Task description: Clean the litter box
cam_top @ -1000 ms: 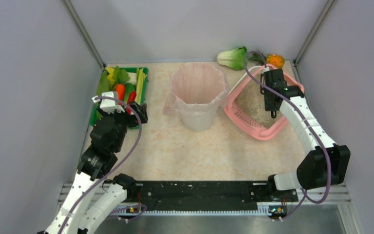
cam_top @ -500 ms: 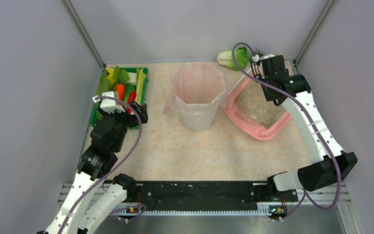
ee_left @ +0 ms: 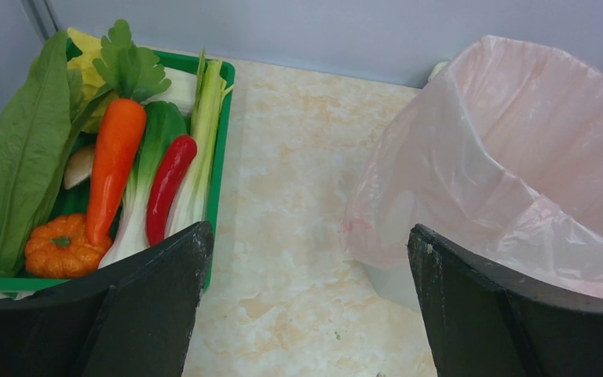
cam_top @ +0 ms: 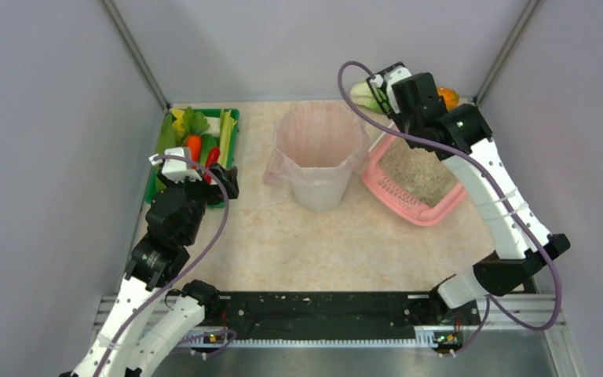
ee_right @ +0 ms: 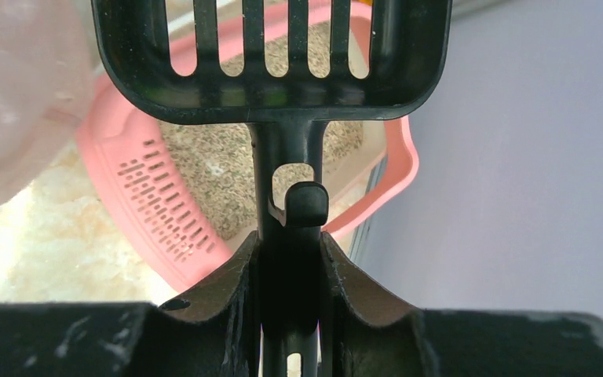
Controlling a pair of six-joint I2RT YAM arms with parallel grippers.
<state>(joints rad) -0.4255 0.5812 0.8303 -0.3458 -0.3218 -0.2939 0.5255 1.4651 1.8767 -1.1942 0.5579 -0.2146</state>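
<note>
The pink litter box (cam_top: pixel 416 177) with beige granules lies at the back right, just right of the bin; in the right wrist view (ee_right: pixel 137 188) its slotted strip shows. My right gripper (cam_top: pixel 396 90) is raised above the box's far left corner, next to the bin's rim. It is shut (ee_right: pixel 290 243) on the handle of a black slotted scoop (ee_right: pixel 271 55), whose head looks empty. My left gripper (cam_top: pixel 196 169) is open and empty (ee_left: pixel 306 306), high over the table between the green tray and the bin.
A white bin with a pink liner (cam_top: pixel 318 149) stands at the back middle, also in the left wrist view (ee_left: pixel 518 157). A green tray (cam_top: pixel 232 118) of toy vegetables sits back left. A bok choy (cam_top: pixel 365 94) and an orange item (cam_top: pixel 446 96) lie behind the box. Walls enclose three sides.
My right arm has lifted the scoop up out of the litter box and swung it back and left towards the bin. The left arm has not moved.
</note>
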